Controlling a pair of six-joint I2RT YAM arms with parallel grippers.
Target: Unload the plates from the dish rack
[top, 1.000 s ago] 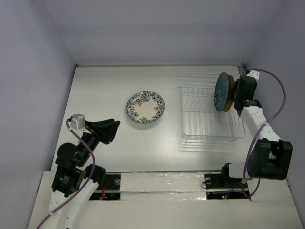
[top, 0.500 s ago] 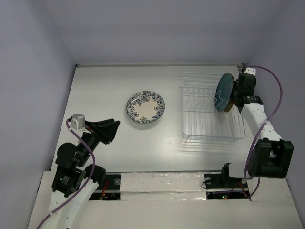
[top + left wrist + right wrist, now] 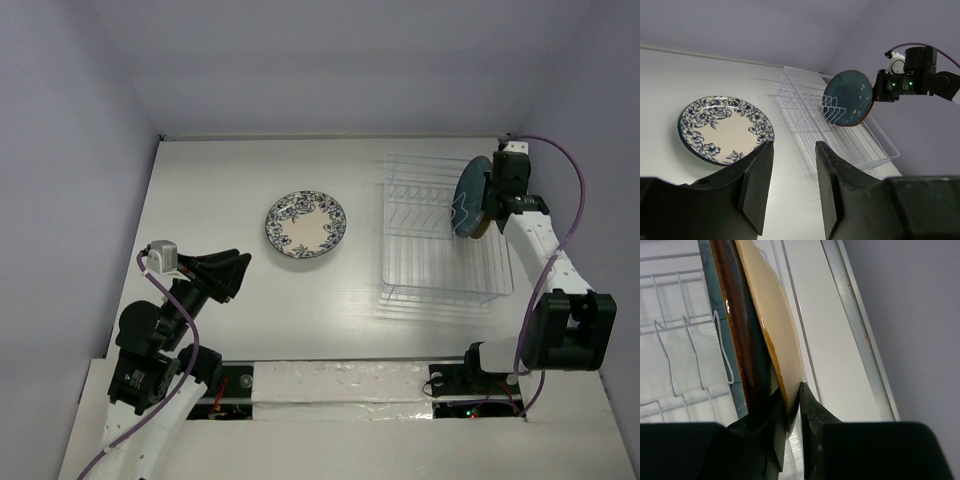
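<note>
Right tool [image 3: 488, 207] grips the tan plate [image 3: 485, 227] — teal plate [image 3: 467, 196] upright alongside — at the dish rack's [image 3: 430, 270] right side.

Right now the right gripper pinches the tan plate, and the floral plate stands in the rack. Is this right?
No. The floral plate is not in the rack; it lies flat on the table, left of the rack, as the top view shows. The right gripper does pinch the tan plate.

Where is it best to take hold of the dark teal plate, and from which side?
Probably its upper rim, from above, one finger on each face. The dark teal plate stands on edge in the dish rack, so only the rim offers a pinch. The tan-yellow plate, held by the right gripper, crowds its back; take that out first.
</note>
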